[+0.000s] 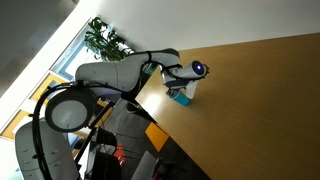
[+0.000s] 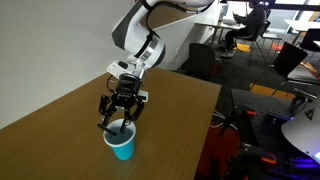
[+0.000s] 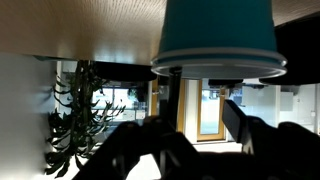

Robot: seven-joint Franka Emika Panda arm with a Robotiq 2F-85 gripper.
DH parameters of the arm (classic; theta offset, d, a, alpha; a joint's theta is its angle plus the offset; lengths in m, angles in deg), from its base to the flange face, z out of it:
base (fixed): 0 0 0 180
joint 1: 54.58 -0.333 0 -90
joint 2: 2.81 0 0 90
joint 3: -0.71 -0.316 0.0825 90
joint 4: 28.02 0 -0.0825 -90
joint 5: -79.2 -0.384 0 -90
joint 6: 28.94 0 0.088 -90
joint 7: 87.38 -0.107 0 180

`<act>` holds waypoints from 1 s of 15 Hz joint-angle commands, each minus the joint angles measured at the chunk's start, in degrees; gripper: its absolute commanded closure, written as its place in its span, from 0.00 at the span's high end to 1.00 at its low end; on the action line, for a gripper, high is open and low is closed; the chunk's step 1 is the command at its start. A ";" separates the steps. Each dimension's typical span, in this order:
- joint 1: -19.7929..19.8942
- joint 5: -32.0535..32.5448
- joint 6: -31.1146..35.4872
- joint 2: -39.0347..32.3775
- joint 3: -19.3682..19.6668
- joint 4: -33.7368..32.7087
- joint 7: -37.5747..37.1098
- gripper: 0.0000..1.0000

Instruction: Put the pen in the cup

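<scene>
The light-blue cup [image 2: 122, 145] stands on the wooden table [image 2: 55, 135] near its front edge; it also shows in the other exterior view [image 1: 181, 97] and fills the top of the upside-down wrist view [image 3: 215, 40]. My gripper [image 2: 120, 120] is tilted nearly sideways at the cup's mouth, fingers spread apart. A thin dark stick, the pen [image 2: 121, 128], shows at the cup's mouth between the fingers. In the wrist view a dark strip that may be the pen [image 3: 172, 95] runs from the rim; I cannot tell whether a finger touches it.
The table edge [image 1: 160, 125] runs close to the cup. A potted plant [image 1: 105, 40] stands by the window behind the arm. Office chairs and desks [image 2: 205, 60] stand beyond the table's far end. A dark lamp-like ring [image 1: 68, 110] sits near the robot base.
</scene>
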 commanded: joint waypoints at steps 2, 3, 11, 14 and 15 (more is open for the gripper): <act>-0.74 -0.91 1.34 0.04 0.21 -0.59 0.17 0.96; -0.74 -0.86 1.26 0.22 0.20 -0.32 0.32 1.00; -0.93 -0.75 0.67 4.45 -0.20 4.89 2.49 1.00; -1.21 -0.83 0.95 8.96 -0.03 9.41 4.00 1.00; -1.24 -0.81 0.83 10.49 0.09 10.80 4.22 1.00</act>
